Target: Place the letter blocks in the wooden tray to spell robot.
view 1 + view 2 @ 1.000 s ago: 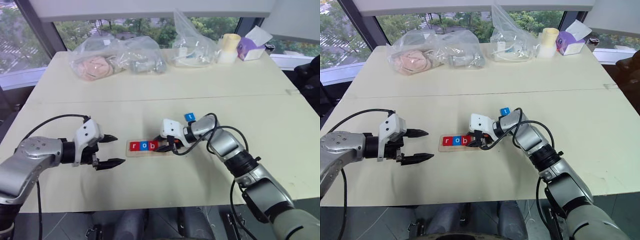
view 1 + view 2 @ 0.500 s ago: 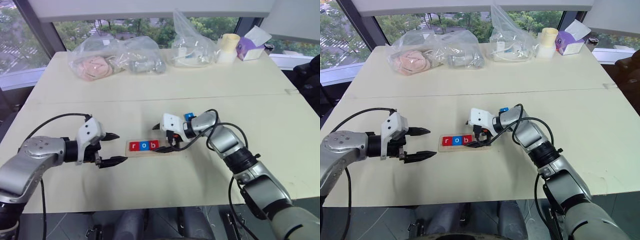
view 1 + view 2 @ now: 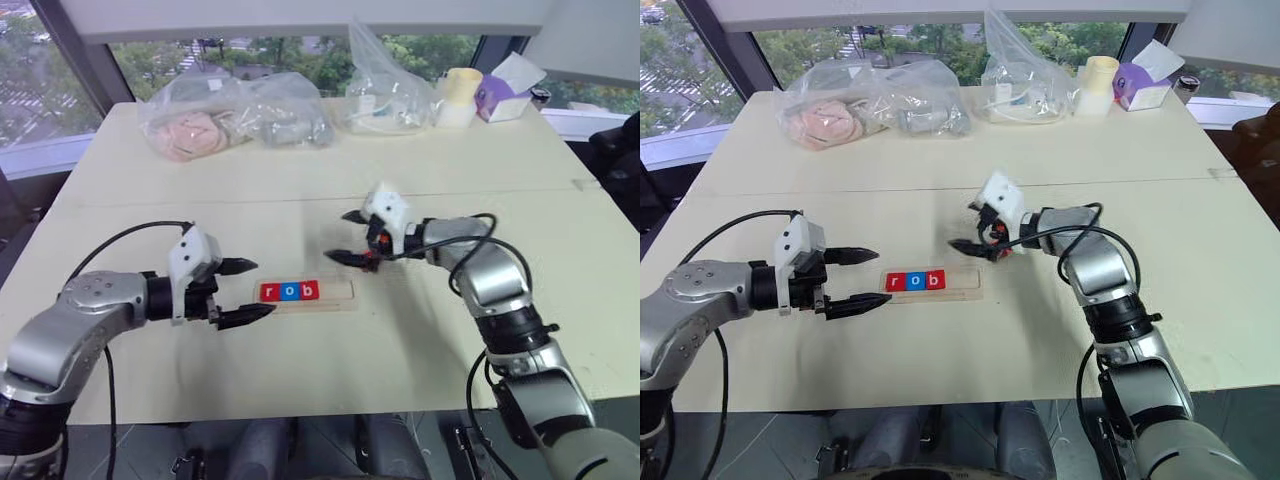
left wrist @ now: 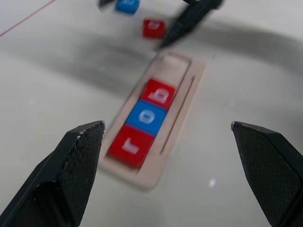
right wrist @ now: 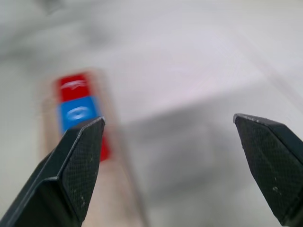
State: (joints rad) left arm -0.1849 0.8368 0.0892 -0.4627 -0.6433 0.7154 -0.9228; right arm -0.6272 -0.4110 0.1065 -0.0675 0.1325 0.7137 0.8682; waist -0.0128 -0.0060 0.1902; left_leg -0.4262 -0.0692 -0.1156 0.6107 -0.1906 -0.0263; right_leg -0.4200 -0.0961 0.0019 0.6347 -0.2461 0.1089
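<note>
Letter blocks r, o, b (image 3: 289, 291) sit in the wooden tray (image 3: 335, 292); its right two slots are bare

Nearest, the left gripper (image 3: 247, 292) hangs level by the tray's left end, jaws wide, holding nothing. Farther back, the right gripper (image 3: 347, 237) hovers above the table, tipped slightly down, fingers spread and empty. Beyond the tray's far end lie a loose red block (image 4: 154, 28) and a blue block (image 4: 127, 5). Risk, as I judge it: a low fingertip could knock the red block away, or clip the tray and shift the seated tiles
</note>
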